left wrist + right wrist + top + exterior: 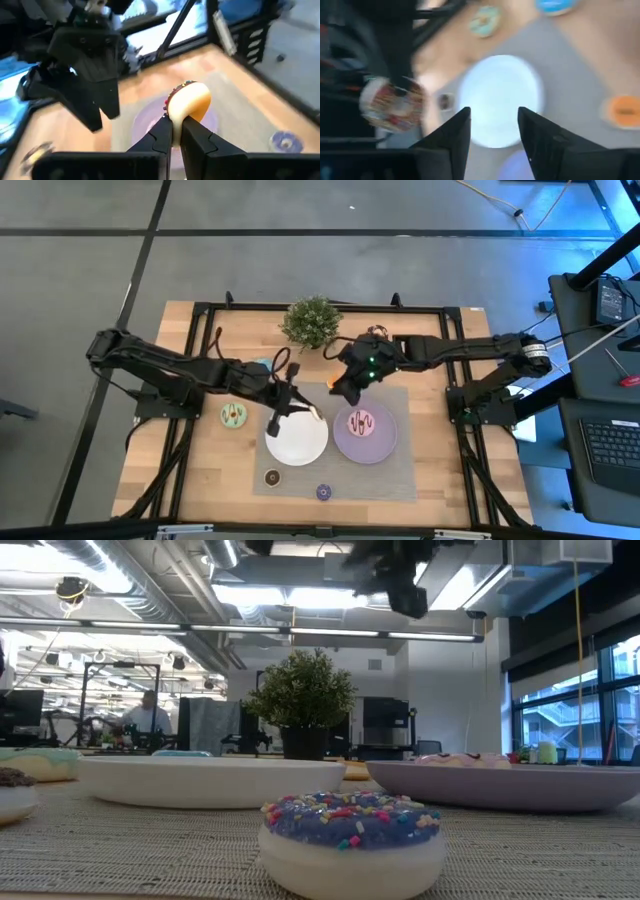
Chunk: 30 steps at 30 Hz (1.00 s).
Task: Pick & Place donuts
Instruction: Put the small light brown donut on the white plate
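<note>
An open workshop with ceiling ducts lies behind a wooden table (pixel 190 480) carrying a grey woven mat (pixel 400 480) and a potted plant (pixel 311 321) at the far edge. On the mat stand a white plate (pixel 297 442), bare, and a purple plate (pixel 380 442) that already holds the pink donut (pixel 361 422).

The left arm reaches in over the far edge of the white plate; its pincer (pixel 176 131) is clenched on a tan sprinkled donut (pixel 189 102), held up in the air above the plates. The right arm hangs above the mat between the plant and the purple plate; its pincer (pixel 494 125) is released, fingers apart, holding nothing.

Donuts lying loose: a green donut (pixel 234 415) on bare wood beside the white plate, a blue donut (pixel 555 5) further back near the left arm, an orange mini (pixel 625 111) by the plant, a dark brown mini (pixel 272 477) and a purple mini (pixel 323 492) on the mat's near edge.

Judged progress: early. One donut is placed, one is in transit, probably bound for a plate, and at least five remain to be collected; a chocolate one is among them.
</note>
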Motion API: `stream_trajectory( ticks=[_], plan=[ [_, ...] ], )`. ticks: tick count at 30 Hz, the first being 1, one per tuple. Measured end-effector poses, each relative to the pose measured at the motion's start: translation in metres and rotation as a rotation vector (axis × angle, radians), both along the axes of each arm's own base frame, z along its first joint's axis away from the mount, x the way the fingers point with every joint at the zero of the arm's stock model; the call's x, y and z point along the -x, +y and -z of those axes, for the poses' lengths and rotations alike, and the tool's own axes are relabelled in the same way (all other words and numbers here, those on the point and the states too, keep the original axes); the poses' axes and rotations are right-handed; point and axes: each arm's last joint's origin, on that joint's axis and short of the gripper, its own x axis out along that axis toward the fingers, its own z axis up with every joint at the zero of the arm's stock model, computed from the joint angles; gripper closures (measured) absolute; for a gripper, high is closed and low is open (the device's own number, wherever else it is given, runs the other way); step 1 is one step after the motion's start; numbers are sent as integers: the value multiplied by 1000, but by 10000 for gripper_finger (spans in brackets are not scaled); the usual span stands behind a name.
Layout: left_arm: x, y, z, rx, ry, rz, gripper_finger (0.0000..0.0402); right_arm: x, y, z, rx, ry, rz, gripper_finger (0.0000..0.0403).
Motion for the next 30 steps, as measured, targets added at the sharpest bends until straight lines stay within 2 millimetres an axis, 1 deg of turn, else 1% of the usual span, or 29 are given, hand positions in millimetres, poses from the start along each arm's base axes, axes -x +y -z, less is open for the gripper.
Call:
stream_trajectory(
  ticks=[3, 5, 7, 10, 14, 18, 22, 26, 30],
  plan=[
    [8, 2, 6, -106, 91, -80, 381, 5, -9, 5, 84, 73, 80, 227],
    [12, 3, 14, -183, 155, -131, 381, 7, -12, 8, 134, 110, 135, 227],
    [15, 3, 26, -252, 207, -172, 381, 9, -15, 9, 170, 134, 172, 226],
    [17, 3, 51, -328, 286, -226, 382, 11, -16, 11, 207, 157, 205, 226],
    [18, -1, 78, -324, 364, -252, 382, 11, -17, 11, 219, 168, 216, 226],
    [13, -11, 97, -326, 357, -276, 382, 13, -16, 12, 221, 187, 214, 226],
    [1, -22, 110, -368, 312, -250, 382, 13, -16, 13, 221, 195, 212, 226],
    [-6, -28, 132, -408, 361, -241, 382, 14, -13, 13, 223, 202, 202, 226],
    [-8, -31, 153, -458, 414, -285, 382, 14, -9, 14, 226, 205, 189, 226]
  ],
)
